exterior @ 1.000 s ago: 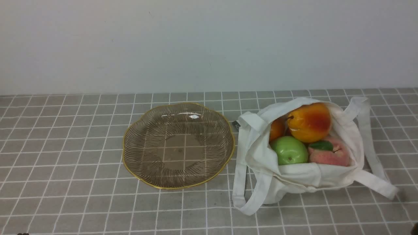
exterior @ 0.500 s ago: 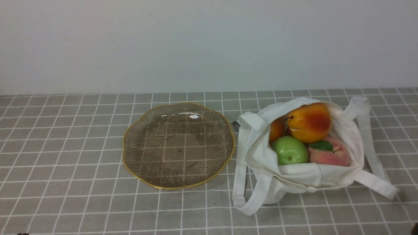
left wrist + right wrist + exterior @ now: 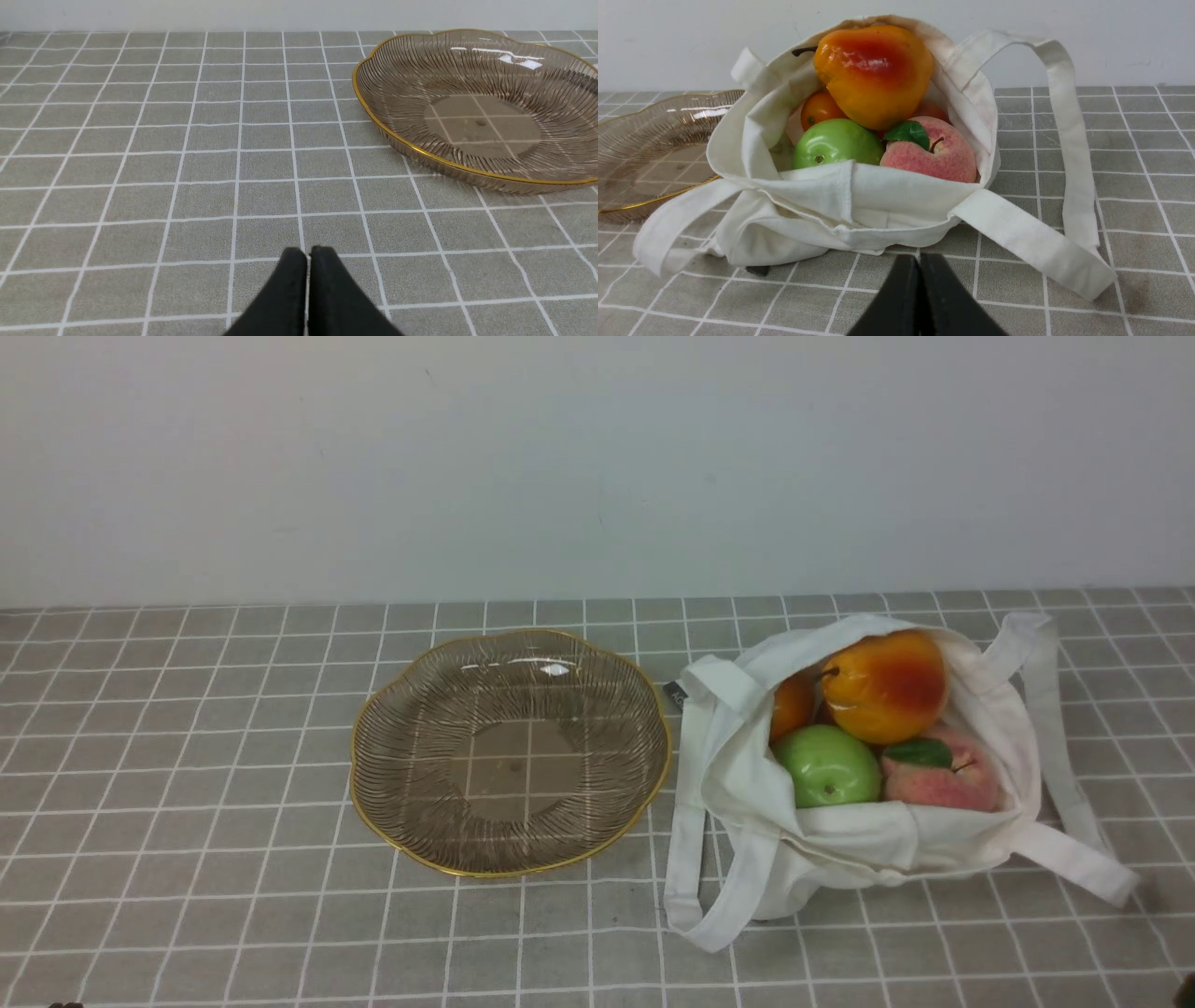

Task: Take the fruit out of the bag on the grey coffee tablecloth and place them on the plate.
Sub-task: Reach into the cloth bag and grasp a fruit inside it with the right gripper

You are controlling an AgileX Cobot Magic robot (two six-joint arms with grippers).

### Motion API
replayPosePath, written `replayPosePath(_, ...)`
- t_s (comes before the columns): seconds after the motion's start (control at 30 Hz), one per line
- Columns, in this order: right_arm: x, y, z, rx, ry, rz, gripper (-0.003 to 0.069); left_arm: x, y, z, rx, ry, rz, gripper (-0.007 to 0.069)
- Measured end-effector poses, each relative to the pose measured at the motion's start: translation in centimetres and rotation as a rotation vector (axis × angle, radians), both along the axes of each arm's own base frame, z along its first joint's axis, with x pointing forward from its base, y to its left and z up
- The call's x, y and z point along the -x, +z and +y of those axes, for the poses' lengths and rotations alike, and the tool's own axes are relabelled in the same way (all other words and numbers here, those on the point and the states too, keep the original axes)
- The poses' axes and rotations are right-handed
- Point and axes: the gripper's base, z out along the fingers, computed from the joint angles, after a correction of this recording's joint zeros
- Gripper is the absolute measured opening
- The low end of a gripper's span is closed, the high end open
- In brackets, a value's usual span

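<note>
The white bag (image 3: 840, 845) stands open on the grey checked tablecloth (image 3: 187, 803), right of the empty glass plate (image 3: 392, 803). In it lie the pear (image 3: 882, 686), green apple (image 3: 826, 765), peach (image 3: 938, 775) and small orange (image 3: 792, 705); a red apple barely shows behind the peach in the right wrist view (image 3: 931, 111). My left gripper (image 3: 308, 254) is shut and empty, low over the cloth, short of the plate (image 3: 373, 107). My right gripper (image 3: 919, 259) is shut and empty just in front of the bag (image 3: 859, 205). In the front view neither gripper shows.
A plain white wall (image 3: 597, 467) stands behind the table. The bag's long straps (image 3: 1074, 859) trail on the cloth to its right and front left (image 3: 686, 887). A small dark stain (image 3: 1134, 289) marks the cloth by the strap end.
</note>
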Motion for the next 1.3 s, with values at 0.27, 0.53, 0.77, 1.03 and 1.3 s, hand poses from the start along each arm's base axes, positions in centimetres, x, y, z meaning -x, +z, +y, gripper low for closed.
replayPosePath(0.27,0.0,0.0,0.0,0.000,0.000,0.000,-0.0015,0.0,0.0,0.0,0.000,0.000,0.000,-0.0008)
replayPosePath(0.53,0.0,0.0,0.0,0.000,0.000,0.000,-0.0015,0.0,0.0,0.0,0.000,0.000,0.000,-0.0008)
replayPosePath(0.77,0.0,0.3,0.3,-0.242,-0.012,0.013,-0.0015,0.0,0.0,0.0,0.000,0.000,0.000,-0.0008)
replayPosePath(1.03,-0.1,1.5,0.4,-0.762,-0.044,0.003,-0.0015,0.0,0.0,0.0,0.000,0.000,0.000,-0.0008)
replayPosePath(1.3,-0.1,2.0,0.4,-0.798,-0.042,-0.009,-0.0015,0.0,0.0,0.0,0.000,0.000,0.000,-0.0008)
